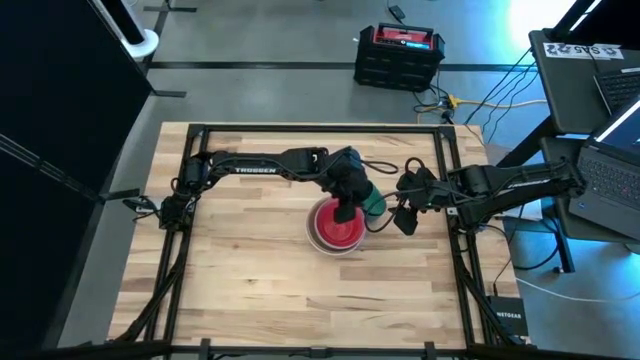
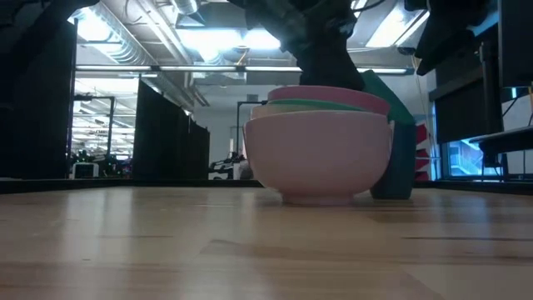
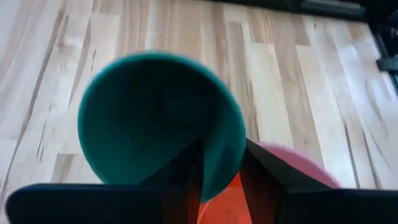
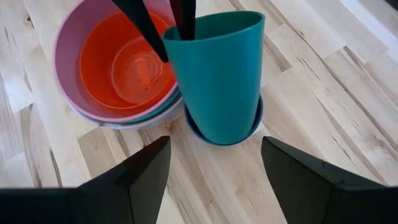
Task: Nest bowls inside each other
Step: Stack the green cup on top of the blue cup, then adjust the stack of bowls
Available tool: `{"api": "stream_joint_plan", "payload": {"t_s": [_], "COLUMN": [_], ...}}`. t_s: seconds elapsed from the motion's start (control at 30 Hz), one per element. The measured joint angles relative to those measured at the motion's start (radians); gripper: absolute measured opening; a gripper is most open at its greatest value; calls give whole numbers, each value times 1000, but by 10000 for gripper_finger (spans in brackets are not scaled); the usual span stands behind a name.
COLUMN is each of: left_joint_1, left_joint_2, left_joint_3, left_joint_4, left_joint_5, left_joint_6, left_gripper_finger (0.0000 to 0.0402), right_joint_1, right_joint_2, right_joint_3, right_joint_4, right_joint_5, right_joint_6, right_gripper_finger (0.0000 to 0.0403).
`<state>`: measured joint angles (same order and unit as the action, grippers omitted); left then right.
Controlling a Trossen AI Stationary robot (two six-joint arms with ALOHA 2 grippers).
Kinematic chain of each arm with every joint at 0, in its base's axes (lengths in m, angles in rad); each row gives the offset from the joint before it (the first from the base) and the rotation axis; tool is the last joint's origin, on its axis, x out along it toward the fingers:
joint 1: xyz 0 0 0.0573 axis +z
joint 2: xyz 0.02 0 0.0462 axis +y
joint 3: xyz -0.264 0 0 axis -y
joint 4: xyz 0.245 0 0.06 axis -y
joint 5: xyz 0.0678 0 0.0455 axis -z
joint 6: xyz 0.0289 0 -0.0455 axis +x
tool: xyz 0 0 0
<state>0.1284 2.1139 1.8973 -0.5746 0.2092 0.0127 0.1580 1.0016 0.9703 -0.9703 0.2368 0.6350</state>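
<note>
Several bowls sit nested in one stack (image 1: pixel 335 228) at the table's middle: the red-orange one (image 4: pixel 130 62) innermost, a pink rim (image 4: pixel 62 50) around it, and a pale outer bowl (image 2: pixel 321 158) resting on the wood. Right beside the stack, a teal cup (image 4: pixel 217 74) stands with its bottom in a low dark blue cup (image 4: pixel 249 127). My left gripper (image 3: pixel 221 146) reaches over the stack from the left, open, with one finger inside the teal cup and one outside its wall. My right gripper (image 4: pixel 214 180) hovers open just right of the cup, with nothing between its fingers. My left gripper's fingers (image 4: pixel 146 31) stand on either side of the teal cup's wall at the rim (image 3: pixel 217 168), on the side toward the bowls, slanting down from the table's left. I cannot tell whether either finger touches the wall. The cup is tilted in the dark blue cup.
Black frame rails (image 1: pixel 450 160) run along the table's edges. Bare wood lies toward the near edge and the left (image 1: pixel 240 270). Off the table, a black and red case (image 1: pixel 400 55) sits on the floor at the back and laptops (image 1: pixel 610 170) stand on the right.
</note>
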Motion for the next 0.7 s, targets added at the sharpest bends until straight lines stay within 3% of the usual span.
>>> {"api": "stream_joint_plan", "payload": {"t_s": [0.7], "left_joint_1": [-2], "left_joint_2": [-12], "left_joint_3": [9], "left_joint_4": [106], "left_joint_5": [0], "left_joint_6": [-22], "left_gripper_finger": [81], "right_joint_1": [-1], "right_joint_2": [0], "right_joint_3": [0], "right_joint_4": [-2], "right_joint_5": [10], "right_joint_6": [-1], "right_gripper_finger": [237]}}
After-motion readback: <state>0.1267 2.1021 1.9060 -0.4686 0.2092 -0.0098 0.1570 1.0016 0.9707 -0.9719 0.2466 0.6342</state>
